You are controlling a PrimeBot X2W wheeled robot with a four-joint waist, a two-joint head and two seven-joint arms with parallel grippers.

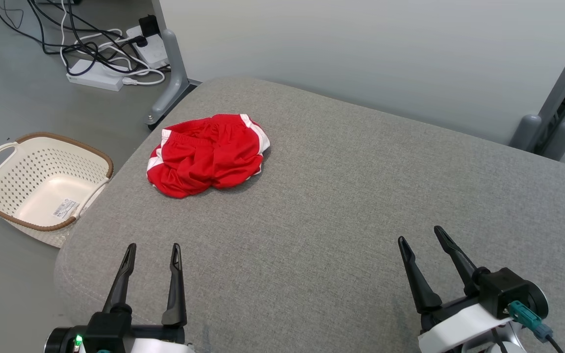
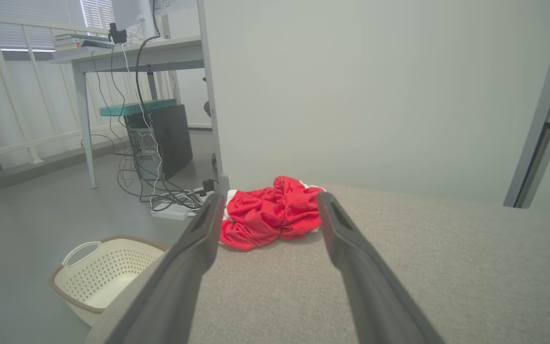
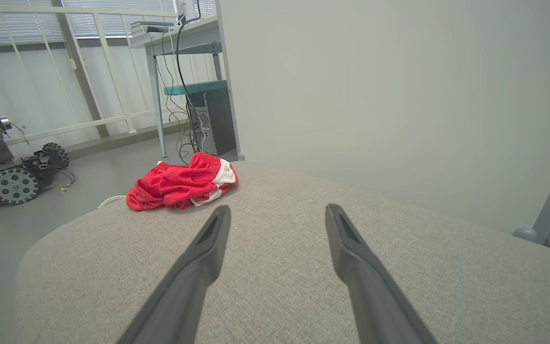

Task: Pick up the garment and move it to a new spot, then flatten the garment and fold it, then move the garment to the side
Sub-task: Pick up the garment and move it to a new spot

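Over grey fabric-covered counter before pale wall, seeing red garment lying bunched at far left, close to the edge, with cream basket sitting on floor further left. Seeing left hand and right hand hovering at near side, fingers standing apart, holding nothing, well apart from garment.

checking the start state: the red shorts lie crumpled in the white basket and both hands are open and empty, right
Not in the basket: the head view shows the red shorts crumpled on the grey cushion. Left hand and right hand are open and empty.
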